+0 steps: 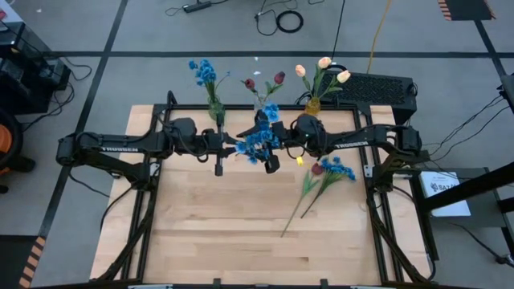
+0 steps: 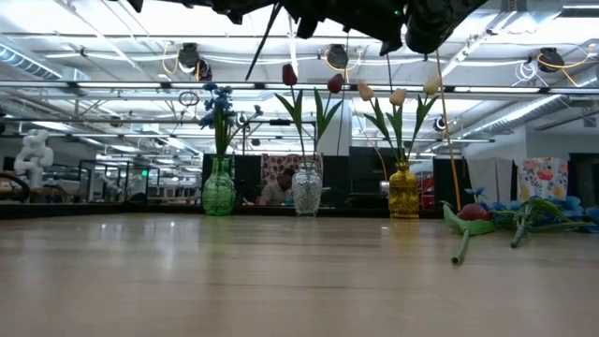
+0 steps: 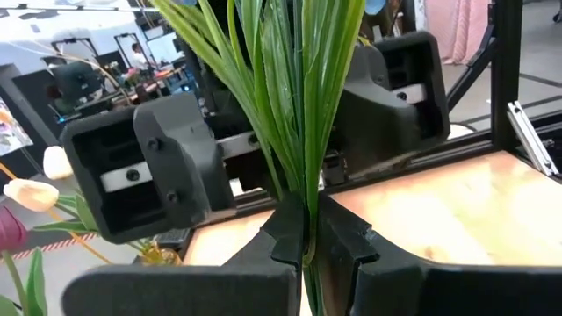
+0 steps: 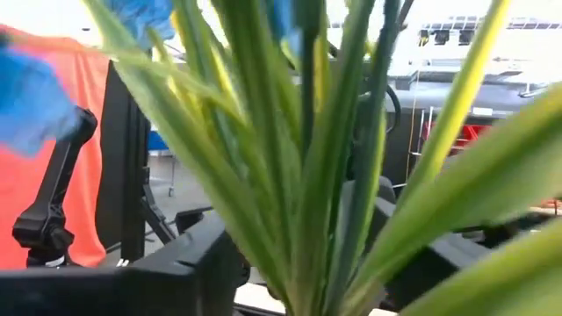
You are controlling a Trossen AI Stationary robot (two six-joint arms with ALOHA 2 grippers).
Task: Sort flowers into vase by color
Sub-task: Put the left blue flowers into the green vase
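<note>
While both arms reach in toward the middle of the table [image 1: 201, 241], they meet over its far half, just in front of the clear vase [image 2: 307, 190], which holds two dark red tulips [image 1: 278, 78]. Between the arms hangs a blue bunch [image 1: 259, 143] of small blossoms on long green stems. The left gripper [image 3: 306, 230] has its two fingers pressed shut on the stems of that bunch, the green blades fanning up past them. The right gripper [image 1: 273, 160] sits just on the other side of the same bunch; leaves fill its own view and its fingers are about half open.

To one side of the clear vase stands the green vase [image 2: 218, 187] with blue blossoms [image 1: 203, 72] already in it; on the other side stands the amber vase [image 2: 403, 190] with cream-yellow tulips [image 1: 323, 63]. Nearer than the clear vase and off toward the right arm's side, loose flowers [image 1: 325, 175] lie flat on the wood, a dark red tulip and more blue blossoms, their stems pointing toward the table's front edge.
</note>
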